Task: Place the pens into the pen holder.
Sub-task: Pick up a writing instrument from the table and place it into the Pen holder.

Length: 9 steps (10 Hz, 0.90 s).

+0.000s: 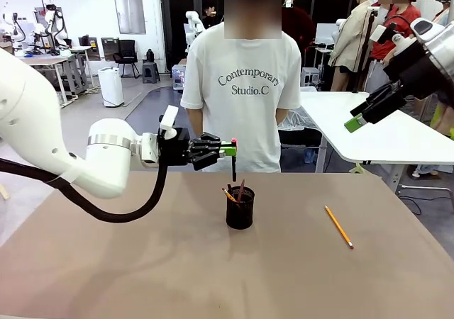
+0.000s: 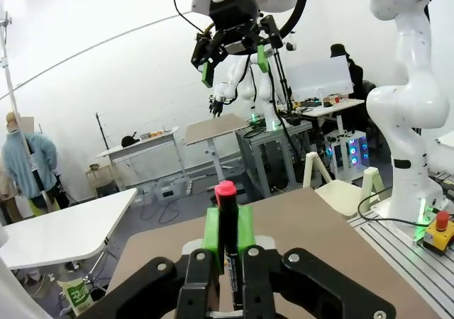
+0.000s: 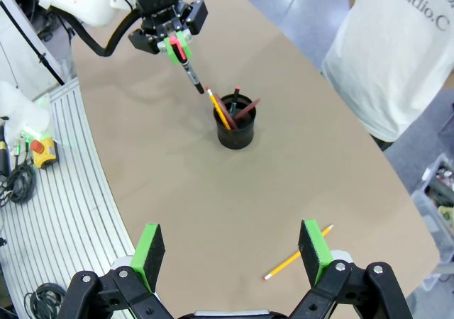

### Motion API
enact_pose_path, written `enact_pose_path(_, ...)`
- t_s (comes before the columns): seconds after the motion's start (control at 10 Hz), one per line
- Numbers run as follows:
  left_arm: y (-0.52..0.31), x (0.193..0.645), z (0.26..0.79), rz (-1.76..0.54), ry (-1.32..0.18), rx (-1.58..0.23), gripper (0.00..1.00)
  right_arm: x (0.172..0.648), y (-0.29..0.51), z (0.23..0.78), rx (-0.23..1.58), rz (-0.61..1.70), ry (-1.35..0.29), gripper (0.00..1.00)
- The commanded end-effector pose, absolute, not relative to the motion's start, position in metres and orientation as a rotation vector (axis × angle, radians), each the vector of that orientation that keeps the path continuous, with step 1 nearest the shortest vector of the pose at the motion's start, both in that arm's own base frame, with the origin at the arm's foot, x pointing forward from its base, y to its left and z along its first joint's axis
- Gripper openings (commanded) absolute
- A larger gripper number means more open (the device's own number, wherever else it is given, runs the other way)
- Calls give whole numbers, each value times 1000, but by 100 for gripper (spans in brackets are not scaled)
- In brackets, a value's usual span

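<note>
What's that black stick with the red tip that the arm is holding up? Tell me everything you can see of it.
It is a thin black pen with a red end, plastic by the look. It hangs upright with the red end on top, pinched near that end between the green pads of the left gripper, which is shut on it. Nothing else touches it. Its lower tip is in the air just above the black mesh pen holder, not yet inside.

The room was bright with even light from above. Shadows on the surface were soft. The wrist views curved at the edges.
</note>
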<state>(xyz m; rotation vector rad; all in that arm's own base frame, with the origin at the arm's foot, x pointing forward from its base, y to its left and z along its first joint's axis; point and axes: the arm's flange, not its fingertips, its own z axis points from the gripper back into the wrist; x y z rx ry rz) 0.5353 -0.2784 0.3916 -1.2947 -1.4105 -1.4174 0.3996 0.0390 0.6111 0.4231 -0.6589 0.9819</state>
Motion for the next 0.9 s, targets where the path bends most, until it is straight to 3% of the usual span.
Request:
enact_pose_path(0.0, -284, 539, 392, -1470, -1423, -1296, 0, 400, 39, 612, 441, 993, -673, 100)
enact_pose_path(0.8, -312, 571, 335, -1449, -1383, -1310, 0, 400, 39, 612, 441, 993, -673, 100)
